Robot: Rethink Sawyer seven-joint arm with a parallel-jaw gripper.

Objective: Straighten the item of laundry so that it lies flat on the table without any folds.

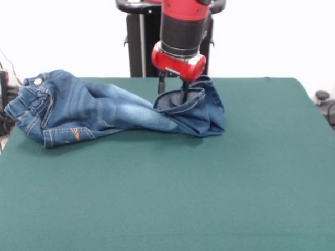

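The small blue denim jeans [99,112] lie crumpled across the far left part of the dark green table [183,198]. The waistband with its metal button [37,81] is at the far left, at the table's edge. The legs run to the right and end bunched and folded over, with an open cuff [180,102] facing up. My gripper [172,93] comes straight down over that cuff. Its two fingers are apart. One finger [184,94] reaches into the cuff opening and the other stands just outside the cuff's rim.
The black pedestal [141,47] stands behind the table's far edge. A dark object [324,102] sits off the table at the right edge. The jeans' waist end reaches the table's left edge.
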